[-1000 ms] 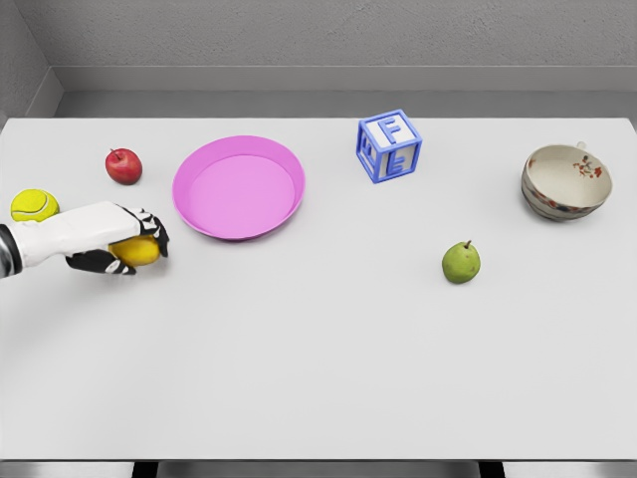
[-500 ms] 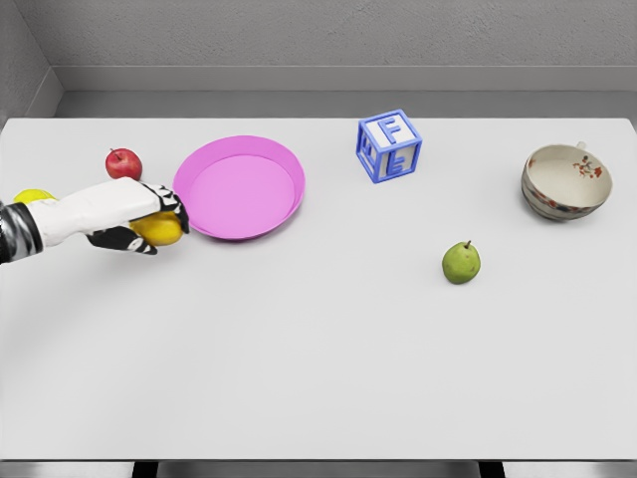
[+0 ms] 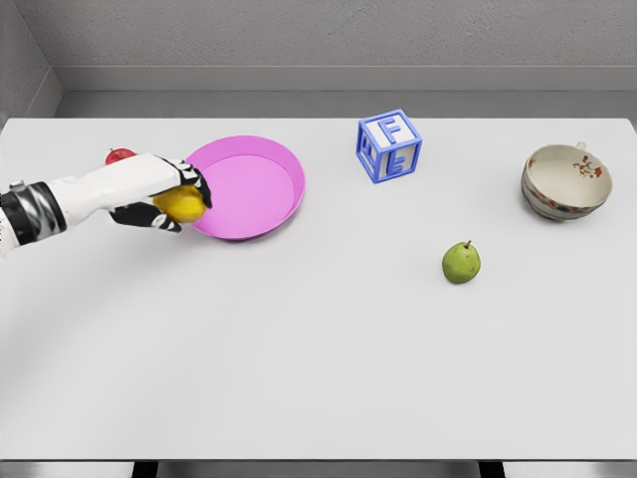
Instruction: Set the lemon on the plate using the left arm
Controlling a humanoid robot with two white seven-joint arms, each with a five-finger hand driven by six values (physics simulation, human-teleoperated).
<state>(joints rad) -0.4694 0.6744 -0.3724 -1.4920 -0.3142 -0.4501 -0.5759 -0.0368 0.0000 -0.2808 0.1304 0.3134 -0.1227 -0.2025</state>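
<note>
So right now the left hand [image 3: 164, 194] has its fingers curled around the lemon [image 3: 180, 203], gripping it from above and the side so the yellow fruit pokes out under the dark fingertips, which makes sense if the idea is to carry it clear of the tabletop [image 3: 328, 349] and let go over the dish. The lemon sits right at the left rim of the pink plate [image 3: 249, 187], just about overlapping it from this angle, so I'd guess the carry is nearly there and only a bit more reach toward the plate's middle is needed before opening the fingers. Whether the lemon is above the rim or just short of it, I can't really tell from the head camera. The plate itself lies toward the far left part of the tabletop with nothing in it. Head count: one lemon, one plate, one red apple [image 3: 118, 155] peeking out behind the wrist near the far left edge, one blue letter block [image 3: 389, 145] toward the far edge around the middle, one patterned bowl [image 3: 565, 181] by the right edge, one green pear [image 3: 461, 262] nearer the middle right. No right arm showing anywhere.
</note>
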